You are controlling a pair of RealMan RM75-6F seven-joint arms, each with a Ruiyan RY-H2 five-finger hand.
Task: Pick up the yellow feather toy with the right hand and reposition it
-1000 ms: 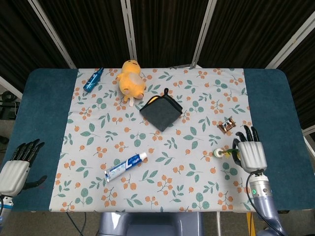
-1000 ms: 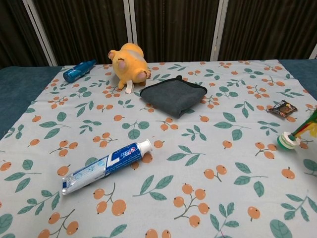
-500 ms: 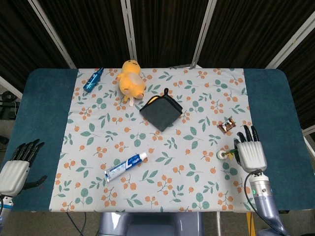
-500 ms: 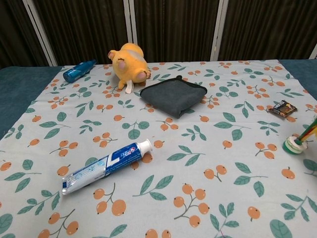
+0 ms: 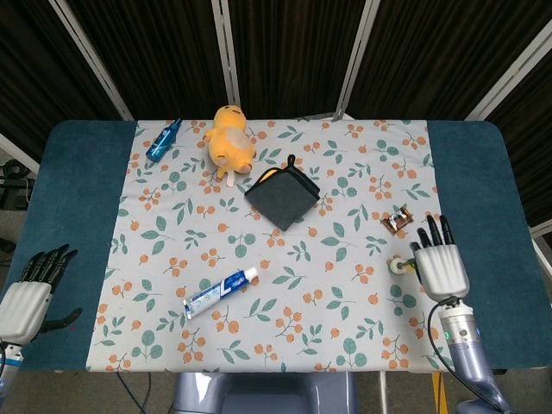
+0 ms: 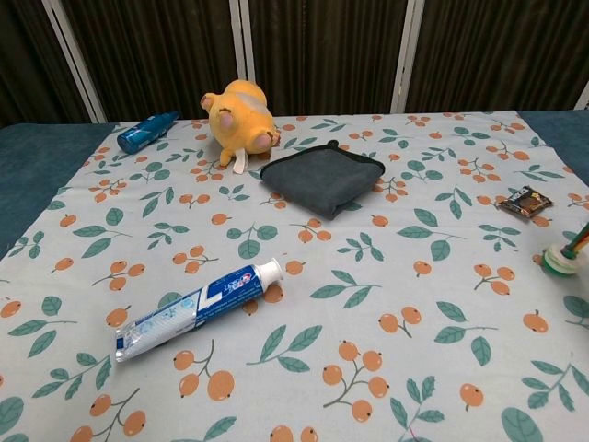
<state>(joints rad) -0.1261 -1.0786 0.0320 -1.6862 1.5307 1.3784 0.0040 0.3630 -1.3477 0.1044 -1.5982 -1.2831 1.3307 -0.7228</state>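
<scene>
The yellow feather toy shows its white and green base (image 5: 398,265) on the floral cloth, right beside my right hand (image 5: 442,267); its feathers run under the hand and are hidden in the head view. In the chest view the base (image 6: 559,259) sits at the right edge with a bit of coloured feather rising out of frame. My right hand holds the toy by the feathers, its fingers pointing away from me. My left hand (image 5: 30,291) hovers over the blue table at the front left, fingers apart, holding nothing.
A small snack packet (image 5: 398,221) lies just beyond the right hand. A toothpaste tube (image 5: 221,292) lies front centre, a grey cloth (image 5: 283,197) mid-table, an orange plush (image 5: 231,142) and a blue bottle (image 5: 163,140) at the back left.
The right hand has shifted a little to the right and away from me, and the toy's base has slid right with it. The left hand has not moved.
</scene>
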